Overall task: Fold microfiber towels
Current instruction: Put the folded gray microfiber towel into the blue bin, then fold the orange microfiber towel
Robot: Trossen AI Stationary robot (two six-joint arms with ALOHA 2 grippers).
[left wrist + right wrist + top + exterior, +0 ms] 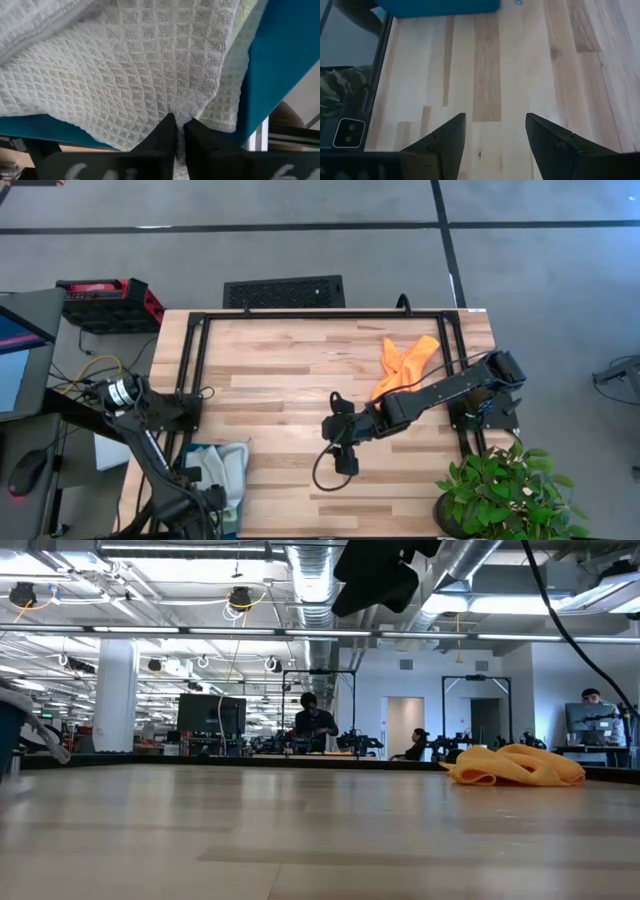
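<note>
At the surface's (300, 370) left front corner, the left gripper (179, 134) is down in the teal bin (280, 60), its fingers pinched narrowly on a pale grey-blue towel (125, 75) heaped there. Mid-surface, the right gripper (495, 132) hovers with fingers spread wide over bare wood, holding nothing. Behind its arm, toward the far right, the orange towel (405, 365) lies crumpled. A potted plant (500, 490) crowds the right front corner.
</note>
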